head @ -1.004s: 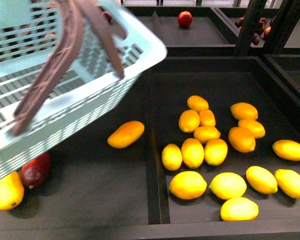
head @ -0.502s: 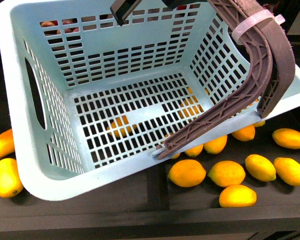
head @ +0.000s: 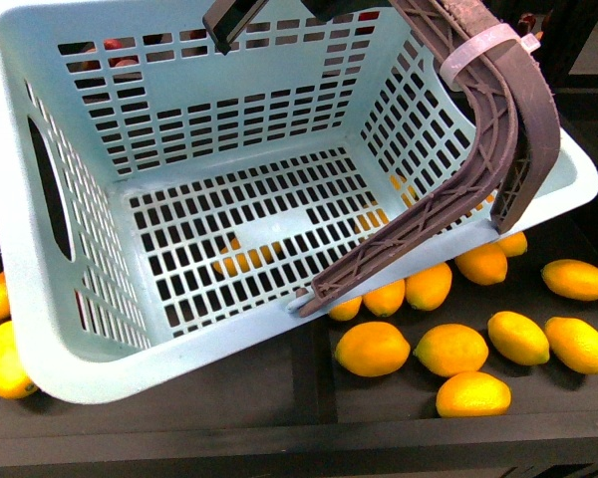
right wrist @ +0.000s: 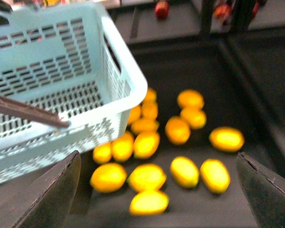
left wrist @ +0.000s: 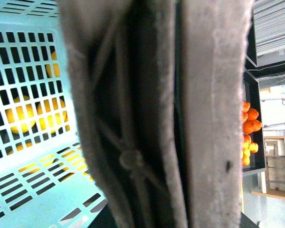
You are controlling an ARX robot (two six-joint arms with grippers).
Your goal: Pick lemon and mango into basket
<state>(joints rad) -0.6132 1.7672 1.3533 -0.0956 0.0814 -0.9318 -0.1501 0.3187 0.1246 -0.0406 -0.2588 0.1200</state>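
The turquoise basket (head: pixel 70 329) hangs tilted above the trays, its open side facing me, and it is empty. Its brown handle (head: pixel 498 129) arches across the right side. My left gripper is shut on that handle (left wrist: pixel 204 114), which fills the left wrist view; one dark finger (head: pixel 229 20) shows at the bottom edge. A mango (head: pixel 241 257) lies below, seen through the floor slats. Several lemons (head: pixel 374 349) sit in the right tray. My right gripper (right wrist: pixel 157 156) hangs open above the lemons (right wrist: pixel 147 176), holding nothing.
A raised divider (head: pixel 314 398) separates the two dark trays. More yellow-orange fruit (head: pixel 5 363) lies at the left under the basket rim. Red fruit (right wrist: pixel 161 8) sits in a far tray. Tangerines (left wrist: pixel 249 121) fill a bin to the side.
The basket has swung from the upper left to the middle of the view and turned its opening toward me. Since half a second ago it drifted slightly left.
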